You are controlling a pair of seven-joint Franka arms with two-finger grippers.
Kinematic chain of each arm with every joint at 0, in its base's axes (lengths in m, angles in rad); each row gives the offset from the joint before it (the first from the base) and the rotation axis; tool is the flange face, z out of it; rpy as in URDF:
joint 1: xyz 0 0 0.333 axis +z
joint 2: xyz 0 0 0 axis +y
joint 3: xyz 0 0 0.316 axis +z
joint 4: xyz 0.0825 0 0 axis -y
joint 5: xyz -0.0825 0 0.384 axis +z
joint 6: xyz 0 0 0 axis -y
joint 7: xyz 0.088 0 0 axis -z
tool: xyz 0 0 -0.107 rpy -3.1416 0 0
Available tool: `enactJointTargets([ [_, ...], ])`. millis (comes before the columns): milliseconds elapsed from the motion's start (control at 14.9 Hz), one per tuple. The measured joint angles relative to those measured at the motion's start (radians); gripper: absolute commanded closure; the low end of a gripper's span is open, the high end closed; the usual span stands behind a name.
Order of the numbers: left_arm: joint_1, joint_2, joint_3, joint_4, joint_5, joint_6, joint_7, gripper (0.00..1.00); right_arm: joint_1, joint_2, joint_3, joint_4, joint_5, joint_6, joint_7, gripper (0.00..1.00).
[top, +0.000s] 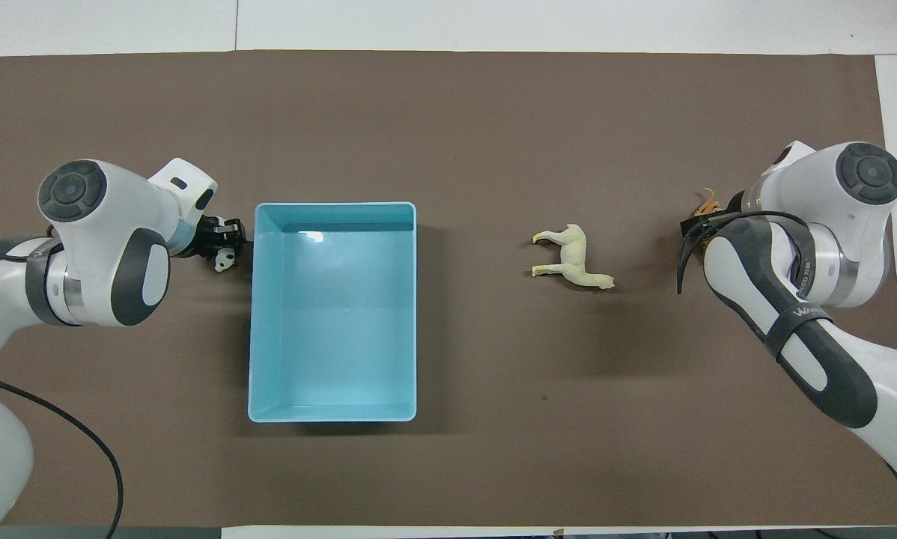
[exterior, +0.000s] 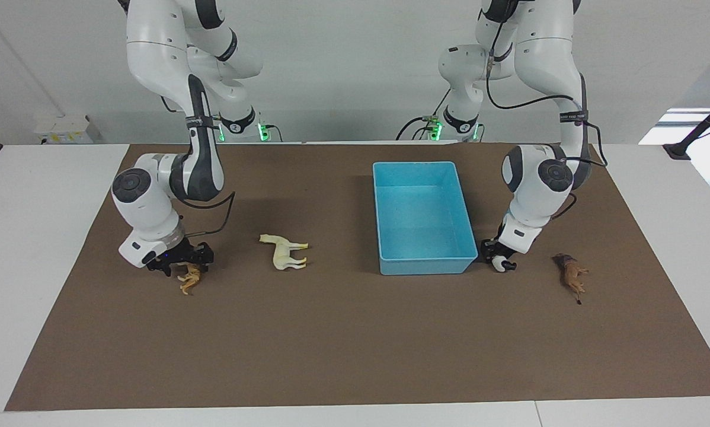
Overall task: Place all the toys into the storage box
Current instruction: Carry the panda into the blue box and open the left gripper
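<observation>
The light blue storage box (exterior: 420,264) (top: 336,314) stands empty on the brown mat. My left gripper (exterior: 497,259) (top: 222,241) is low beside the box's corner that lies farthest from the robots, shut on the black-and-white panda (exterior: 498,264) (top: 225,259). My right gripper (exterior: 180,260) is down on the orange-tan tiger (exterior: 190,279) (top: 707,202) toward the right arm's end; my arm hides most of the tiger from above. The cream-white horse (exterior: 285,252) (top: 572,258) lies between the tiger and the box. The dark brown lion (exterior: 571,274) lies toward the left arm's end, hidden in the overhead view.
The brown mat (exterior: 355,344) (top: 493,112) covers most of the white table. Both forearms hang low over the mat at their own ends.
</observation>
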State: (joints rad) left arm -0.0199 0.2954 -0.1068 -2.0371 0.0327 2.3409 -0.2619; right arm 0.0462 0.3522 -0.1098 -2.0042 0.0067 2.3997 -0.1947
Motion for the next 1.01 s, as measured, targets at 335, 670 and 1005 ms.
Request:
enactJointTargets([
  [335, 0.001, -0.011, 0.002, 0.250, -0.047, -0.343, -0.035, 1.00, 0.000, -0.009, 0.000, -0.017, 0.001, 0.013, 0.000, 1.00],
  [670, -0.085, -0.083, -0.033, 0.444, -0.068, -0.632, -0.342, 1.00, 0.001, -0.015, 0.001, -0.018, 0.001, 0.013, 0.000, 1.00],
  [1005, -0.346, -0.163, -0.043, 0.264, -0.069, -0.633, -0.602, 0.00, 0.009, -0.021, 0.003, 0.033, 0.001, -0.053, 0.000, 1.00],
])
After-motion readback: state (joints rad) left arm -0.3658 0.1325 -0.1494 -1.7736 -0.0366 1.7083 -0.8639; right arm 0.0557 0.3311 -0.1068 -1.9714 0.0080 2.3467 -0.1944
